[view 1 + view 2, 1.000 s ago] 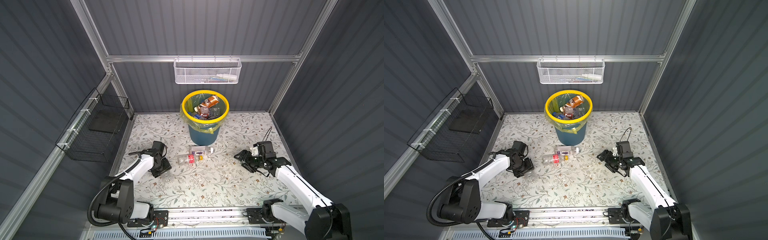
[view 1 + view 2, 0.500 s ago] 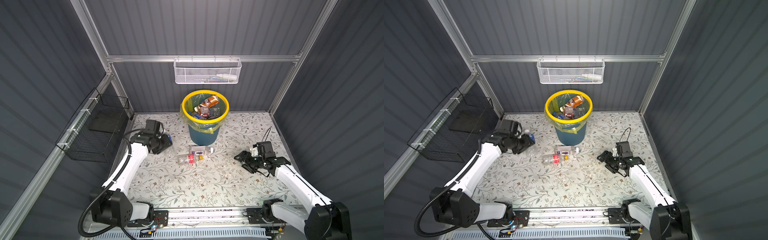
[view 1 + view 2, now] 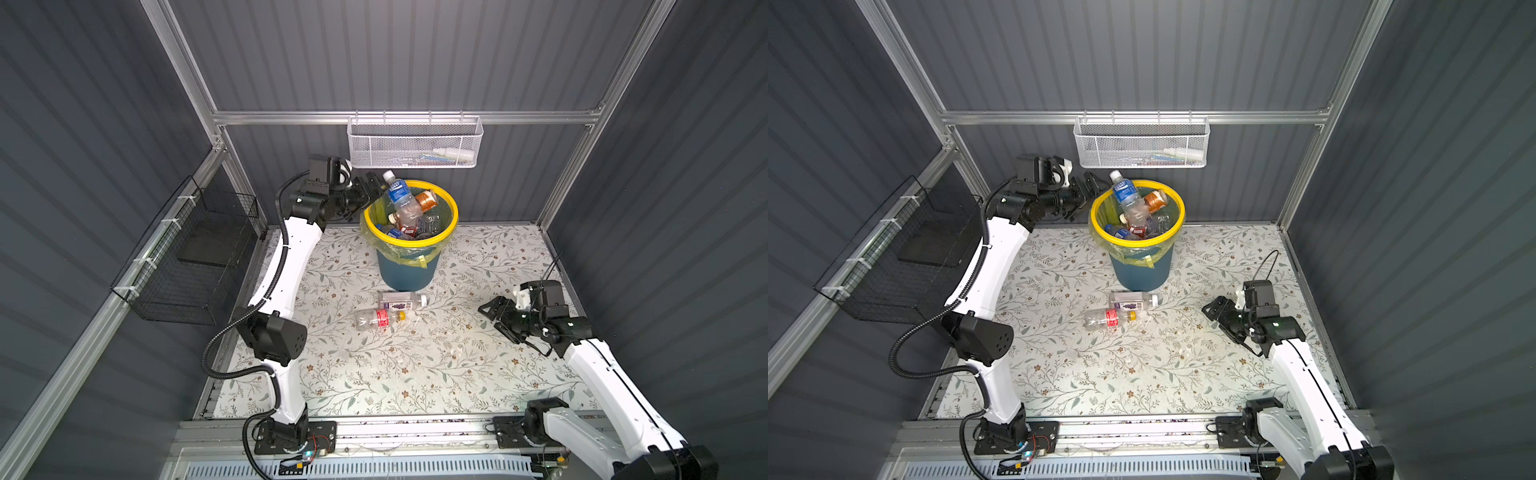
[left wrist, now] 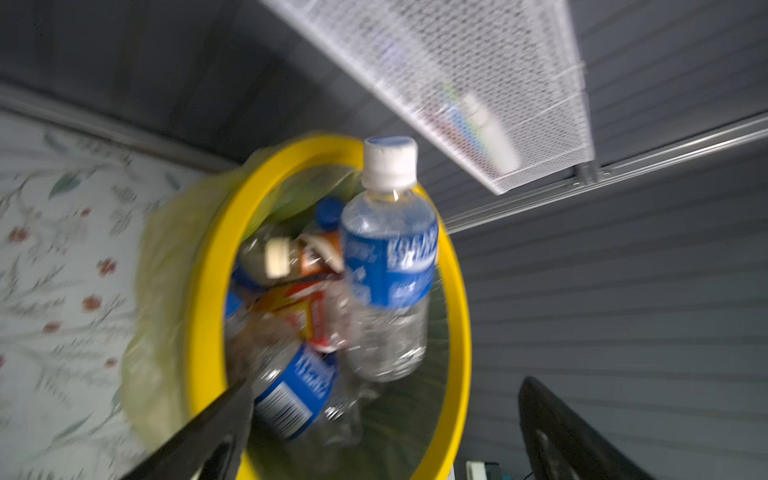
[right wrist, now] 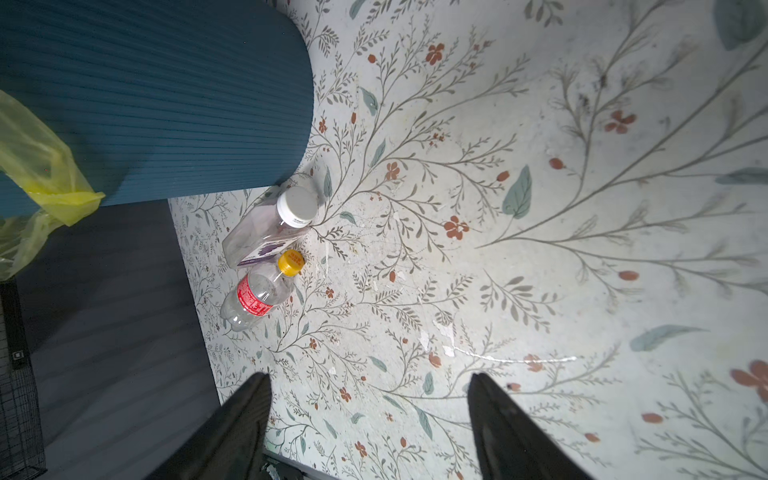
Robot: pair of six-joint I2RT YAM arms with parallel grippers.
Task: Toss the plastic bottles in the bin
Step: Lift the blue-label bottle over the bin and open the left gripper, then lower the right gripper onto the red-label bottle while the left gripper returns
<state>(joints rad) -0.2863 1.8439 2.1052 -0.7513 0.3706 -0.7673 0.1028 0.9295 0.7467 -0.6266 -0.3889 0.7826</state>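
Note:
The teal bin with a yellow rim (image 3: 453, 216) (image 3: 1179, 216) (image 4: 208, 266) holds several plastic bottles. A clear blue-labelled bottle (image 3: 399, 195) (image 3: 1125, 193) (image 4: 388, 266) tilts over its mouth, cap up, clear of both fingers. My left gripper (image 3: 370, 189) (image 3: 1090, 189) (image 4: 386, 384) is open at the rim's left side. Two bottles lie on the floor in front of the bin: a purple-labelled one (image 3: 401, 301) (image 3: 1133, 301) (image 5: 270, 232) and a red-labelled one (image 3: 380, 319) (image 3: 1109, 319) (image 5: 257, 297). To their right my right gripper (image 3: 496, 324) (image 3: 1221, 324) (image 5: 370, 380) hangs low, open and empty.
A white mesh basket (image 3: 415, 143) (image 4: 478, 83) hangs on the back wall just above the bin. A black wire basket (image 3: 187, 257) is fixed to the left wall. Dark walls enclose the floral floor (image 3: 415, 365) on three sides.
My left arm rose from the floor's left side to the bin rim carrying the blue-labelled bottle, then opened and let it go. The right arm barely moved.

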